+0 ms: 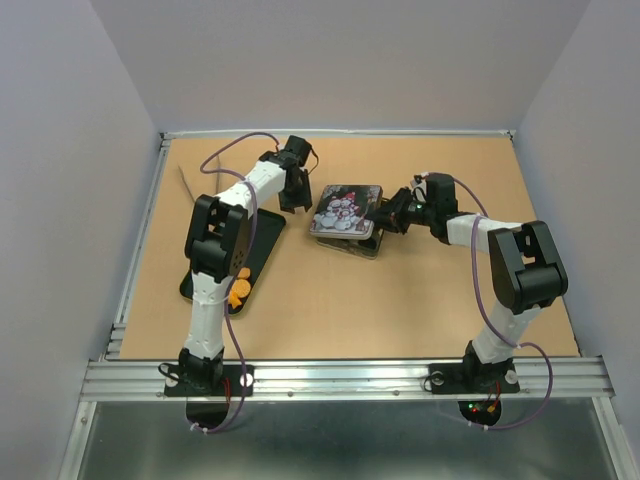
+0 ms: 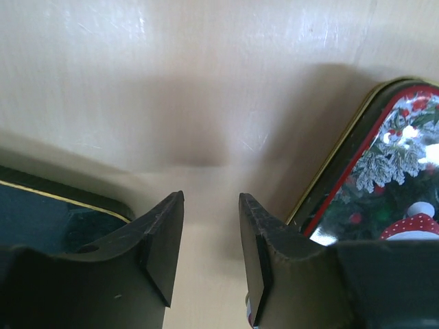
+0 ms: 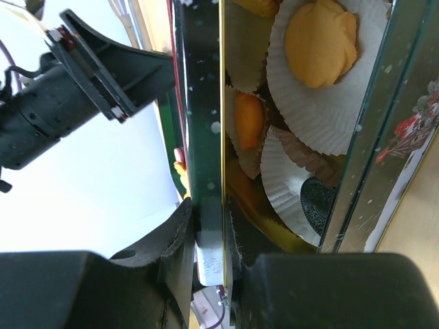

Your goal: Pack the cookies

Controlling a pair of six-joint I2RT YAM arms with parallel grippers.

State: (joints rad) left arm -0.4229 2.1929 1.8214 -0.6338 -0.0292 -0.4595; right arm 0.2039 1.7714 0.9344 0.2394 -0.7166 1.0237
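The tin lid [image 1: 347, 208], printed with snowmen, sits tilted over the tin box [image 1: 358, 244]. My right gripper [image 1: 385, 215] is shut on the lid's right edge; the right wrist view shows the fingers pinching the lid's rim [image 3: 206, 137]. Under the lid, orange cookies [image 3: 319, 34] lie in white paper cups [image 3: 363, 103], beside a dark round cookie [image 3: 317, 199]. More orange cookies [image 1: 238, 292] lie on the black tray [image 1: 262, 245]. My left gripper [image 1: 295, 200] is open and empty just left of the lid [image 2: 384, 171], low over the table [image 2: 211, 199].
The black tray's corner [image 2: 48, 219] shows left of my left fingers. The left gripper also shows in the right wrist view [image 3: 103, 68]. Grey walls enclose the brown table [image 1: 420, 300]; a metal rail [image 1: 350, 375] runs along the near edge.
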